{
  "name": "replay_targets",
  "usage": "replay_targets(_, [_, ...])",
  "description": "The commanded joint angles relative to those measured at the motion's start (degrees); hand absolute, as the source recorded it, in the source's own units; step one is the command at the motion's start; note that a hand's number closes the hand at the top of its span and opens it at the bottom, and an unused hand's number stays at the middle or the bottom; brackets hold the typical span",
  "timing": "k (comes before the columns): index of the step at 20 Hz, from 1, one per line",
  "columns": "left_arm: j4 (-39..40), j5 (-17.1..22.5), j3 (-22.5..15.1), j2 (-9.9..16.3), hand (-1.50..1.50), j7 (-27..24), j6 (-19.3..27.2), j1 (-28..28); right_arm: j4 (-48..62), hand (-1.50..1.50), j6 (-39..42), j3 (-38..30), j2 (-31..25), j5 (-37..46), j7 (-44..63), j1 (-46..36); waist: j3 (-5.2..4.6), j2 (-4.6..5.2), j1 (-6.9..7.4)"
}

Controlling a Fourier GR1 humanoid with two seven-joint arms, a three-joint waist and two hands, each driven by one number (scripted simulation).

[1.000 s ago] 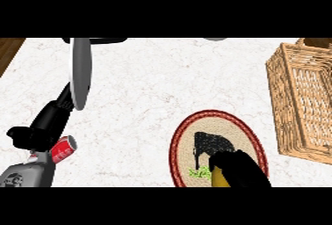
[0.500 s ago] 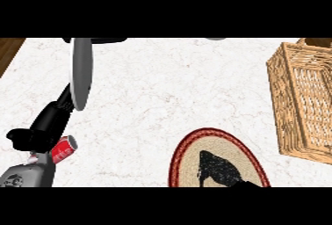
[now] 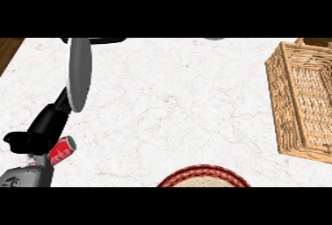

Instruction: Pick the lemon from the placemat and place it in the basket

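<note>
The white marbled surface (image 3: 182, 110) now shows only the far rim of the red-edged placemat (image 3: 204, 178), the right robot hand and lemon gone from view, the wicker basket (image 3: 304, 101) at right, left robot hand (image 3: 39, 129) relaxed beside a red can (image 3: 62, 149).

Kitchen: white marble counter (image 3: 168, 101), wicker basket (image 3: 304, 101), red-rimmed placemat (image 3: 204, 177), soda can (image 3: 63, 150).

Just one view here: the head cam is looking steeply down at the marble counter (image 3: 182, 110). It's catching the basket (image 3: 304, 101) at 3 o'clock and clipping the placemat (image 3: 204, 178) at 6 o'clock.
</note>
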Motion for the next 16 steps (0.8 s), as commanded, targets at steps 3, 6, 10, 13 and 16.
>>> replay_targets(3, [0.1,0.1,0.0,0.0,0.00,-0.1,-0.3,0.1,-20.1,1.50,3.7,-2.5,-0.8,-5.8,6.2,5.4,-0.04,0.22,0.51])
replay_targets(6, [1.2,0.7,0.7,0.7,0.00,-1.2,-1.1,-0.5,-20.4,1.50,3.2,-6.9,-0.5,-3.3,8.8,2.9,-0.12,0.39,0.63])
replay_targets(10, [-1.9,0.4,-0.8,-0.2,0.00,2.1,-0.6,-1.2,-18.8,1.50,4.4,-11.7,1.4,-4.2,14.3,-4.9,-0.08,0.48,2.02])
replay_targets(13, [-1.9,0.9,-0.5,0.1,0.00,1.6,-1.2,-1.5,-17.5,1.50,6.1,-15.2,2.5,-4.7,19.1,-11.6,-0.11,0.55,2.35])
replay_targets(16, [1.8,0.3,0.0,0.0,0.00,0.2,-0.7,-3.0,-14.3,1.50,7.5,-18.8,4.0,-4.7,25.0,-22.3,-0.19,0.88,2.43])
